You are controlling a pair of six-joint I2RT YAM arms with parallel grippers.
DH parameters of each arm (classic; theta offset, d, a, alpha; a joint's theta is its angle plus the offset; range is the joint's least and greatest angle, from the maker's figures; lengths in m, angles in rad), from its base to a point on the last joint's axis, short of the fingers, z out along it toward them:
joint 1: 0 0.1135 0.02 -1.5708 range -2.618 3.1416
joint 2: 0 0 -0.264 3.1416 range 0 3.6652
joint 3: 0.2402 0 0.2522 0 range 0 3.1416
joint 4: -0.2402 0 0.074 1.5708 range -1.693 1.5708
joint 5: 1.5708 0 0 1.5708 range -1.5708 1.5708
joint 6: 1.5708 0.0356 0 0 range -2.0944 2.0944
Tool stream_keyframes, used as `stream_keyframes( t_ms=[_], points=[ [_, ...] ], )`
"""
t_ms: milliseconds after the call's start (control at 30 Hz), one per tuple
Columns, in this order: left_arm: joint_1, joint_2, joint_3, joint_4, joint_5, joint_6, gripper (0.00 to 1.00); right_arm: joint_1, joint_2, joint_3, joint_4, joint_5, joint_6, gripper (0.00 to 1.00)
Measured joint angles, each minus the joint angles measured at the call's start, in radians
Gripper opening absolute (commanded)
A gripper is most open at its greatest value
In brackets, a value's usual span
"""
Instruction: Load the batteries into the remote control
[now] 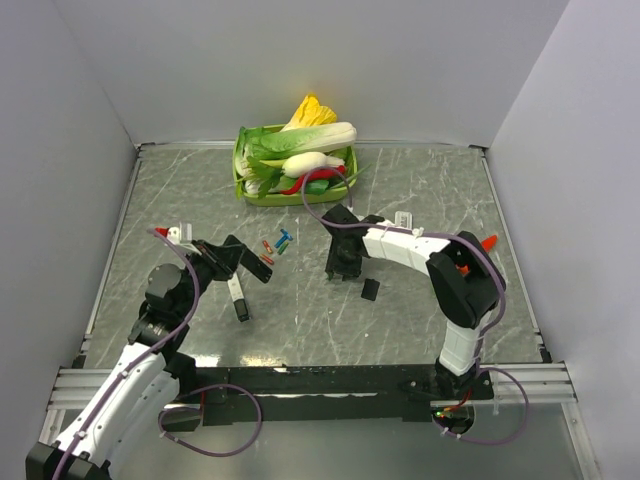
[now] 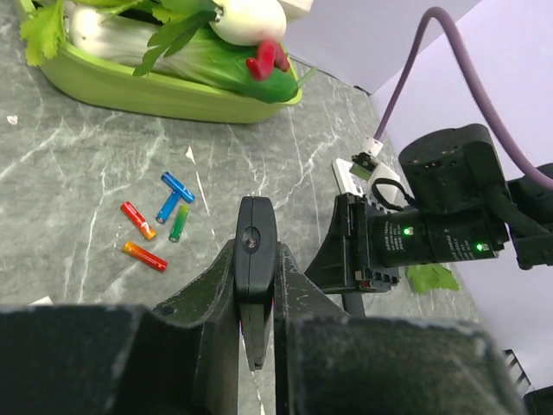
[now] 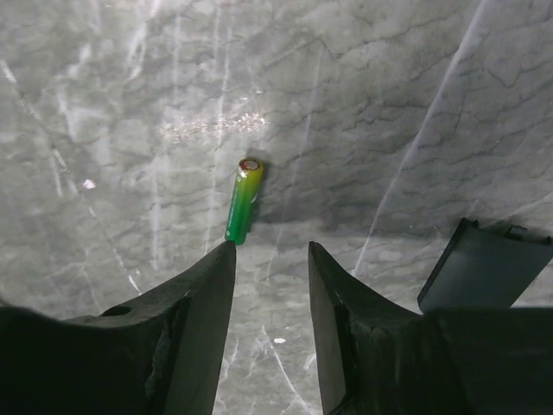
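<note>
My left gripper (image 1: 238, 272) is shut on a black remote control (image 1: 238, 300), held edge-on above the table; the left wrist view shows its black edge (image 2: 254, 233) clamped between the fingers (image 2: 207, 303). Several loose batteries (image 1: 275, 245) in blue, green and red lie just beyond it, among them a green one (image 2: 179, 222) and a red one (image 2: 145, 257). My right gripper (image 3: 270, 251) is open, low over the table. A separate green battery (image 3: 244, 201) lies just past its left fingertip. This gripper sits at table centre in the top view (image 1: 343, 268).
A black battery cover (image 1: 371, 290) lies right of the right gripper, also in its wrist view (image 3: 484, 268). A green basket (image 1: 240, 185) of vegetables stands at the back, its rim in the left wrist view (image 2: 130, 86). White walls enclose the table.
</note>
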Motion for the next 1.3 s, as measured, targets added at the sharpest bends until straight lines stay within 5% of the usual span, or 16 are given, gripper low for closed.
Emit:
stream_keyframes(
  t_ms=[1033, 1300],
  points=[
    [-0.016, -0.007, -0.015, 0.015, -0.006, -0.005, 0.01, 0.050, 0.079, 0.053, -0.005, 0.027, 0.063, 0.38],
    [-0.019, -0.007, -0.015, 0.015, -0.006, -0.005, 0.01, 0.069, 0.091, 0.068, -0.030, 0.080, 0.060, 0.24]
  ],
)
